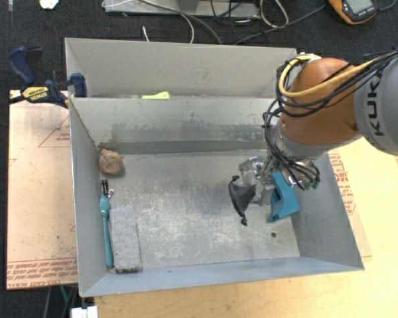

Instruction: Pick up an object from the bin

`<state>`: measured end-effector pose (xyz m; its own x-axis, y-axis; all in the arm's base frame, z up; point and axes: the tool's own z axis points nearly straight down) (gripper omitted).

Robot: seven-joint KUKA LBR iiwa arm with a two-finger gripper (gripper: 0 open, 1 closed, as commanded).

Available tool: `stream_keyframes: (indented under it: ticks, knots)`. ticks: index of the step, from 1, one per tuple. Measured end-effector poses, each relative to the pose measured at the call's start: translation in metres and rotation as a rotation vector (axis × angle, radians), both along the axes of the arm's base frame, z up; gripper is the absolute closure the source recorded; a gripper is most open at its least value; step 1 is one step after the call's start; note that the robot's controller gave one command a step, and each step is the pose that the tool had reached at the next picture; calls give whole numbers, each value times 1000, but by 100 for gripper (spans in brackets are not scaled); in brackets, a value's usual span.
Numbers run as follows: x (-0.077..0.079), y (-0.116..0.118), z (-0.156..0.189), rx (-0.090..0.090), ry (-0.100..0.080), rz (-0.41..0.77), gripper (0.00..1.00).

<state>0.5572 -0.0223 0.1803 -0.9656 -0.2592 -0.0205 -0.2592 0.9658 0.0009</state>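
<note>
tool (250, 199) low over right side of bin (186, 207) | opening: cannot tell | blue block (284, 203) just beside, right | low likely for grasping it

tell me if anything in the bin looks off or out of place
One thing: a small yellow-green piece sits up at the back wall's top edge, not down on the floor of the bin where the other things lie. Nothing looks spilled or broken.

Brush (107, 229) left of block (126, 238) in bin (186, 121)
</note>
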Motion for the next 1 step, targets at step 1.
stream_keyframes:
  ticks: [1]
  knots:
    - [0, 1, 30, 1, 0, -1, 100]
